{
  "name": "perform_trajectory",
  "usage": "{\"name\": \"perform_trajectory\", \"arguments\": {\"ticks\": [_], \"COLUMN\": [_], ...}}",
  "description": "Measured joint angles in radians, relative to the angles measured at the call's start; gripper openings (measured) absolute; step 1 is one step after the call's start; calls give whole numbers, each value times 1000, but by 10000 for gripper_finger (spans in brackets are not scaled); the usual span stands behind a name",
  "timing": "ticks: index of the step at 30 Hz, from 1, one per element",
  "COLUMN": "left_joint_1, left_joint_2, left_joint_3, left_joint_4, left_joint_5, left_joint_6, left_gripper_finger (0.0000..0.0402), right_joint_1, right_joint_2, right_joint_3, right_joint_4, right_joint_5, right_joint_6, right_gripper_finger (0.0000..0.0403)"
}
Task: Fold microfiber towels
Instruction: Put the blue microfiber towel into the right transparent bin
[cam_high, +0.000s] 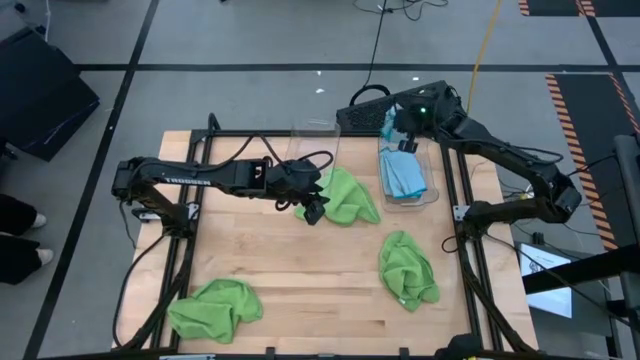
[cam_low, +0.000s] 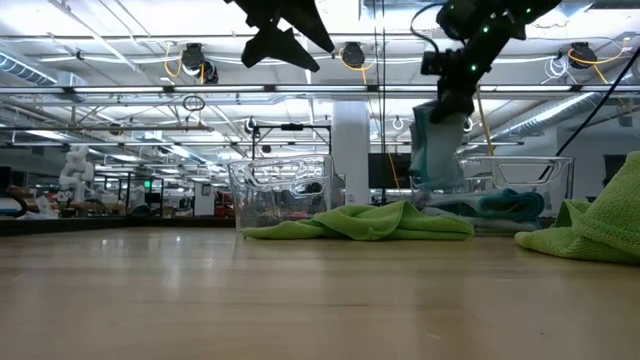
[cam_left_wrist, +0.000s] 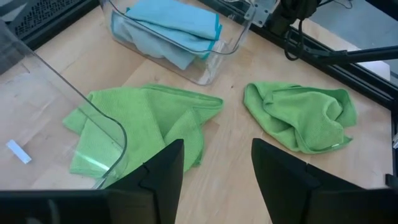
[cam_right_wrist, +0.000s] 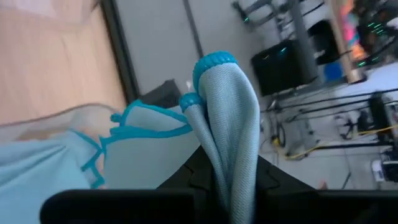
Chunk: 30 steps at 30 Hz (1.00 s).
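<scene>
Three lime green microfiber towels lie crumpled on the wooden table: one at mid-table (cam_high: 350, 196) (cam_left_wrist: 149, 121), one to the right (cam_high: 408, 268) (cam_left_wrist: 300, 116), and one at the near left (cam_high: 214, 308). My left gripper (cam_high: 314, 207) (cam_left_wrist: 215, 168) hovers open above the near-left edge of the middle towel, touching nothing. My right gripper (cam_high: 405, 142) (cam_low: 452, 98) is shut on a light blue towel (cam_low: 437, 150) (cam_right_wrist: 231, 118) over a clear bin (cam_high: 432, 190). More blue towels (cam_high: 404, 178) (cam_left_wrist: 169, 30) lie in that bin. My right gripper pinches a bunched fold of the light blue towel (cam_right_wrist: 227, 163) between its two fingers. Several layers with a turquoise hemmed edge (cam_right_wrist: 211, 62) stick out past the fingertips. The fingers slant downward from above. The towel hangs below them (cam_low: 436, 160), its lower part down in the bin.
A second clear bin (cam_high: 316, 146) (cam_left_wrist: 93, 118) stands at the table's far middle, beside the middle green towel. Black frame rails (cam_high: 458, 215) run along the table's left and right sides. Bare wood shows at the near middle (cam_high: 310, 290).
</scene>
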Motion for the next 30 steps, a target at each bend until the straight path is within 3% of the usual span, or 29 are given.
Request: {"name": "perform_trajectory", "arguments": {"ticks": [6,13,30], "left_joint_1": [4,4,4], "left_joint_2": [0,0,0], "left_joint_3": [0,0,0], "left_joint_4": [2,2,5], "left_joint_5": [-24,-41,-42], "left_joint_6": [2,10,35], "left_gripper_finger": [188,188,188], "right_joint_1": [1,8,149], "right_joint_2": [-34,-34,-131], "right_joint_3": [-1,-110,-216], "right_joint_4": [-86,-81,-195], "right_joint_5": [-79,-126,-209], "right_joint_6": [100,143,453], "right_gripper_finger": [28,28,31]}}
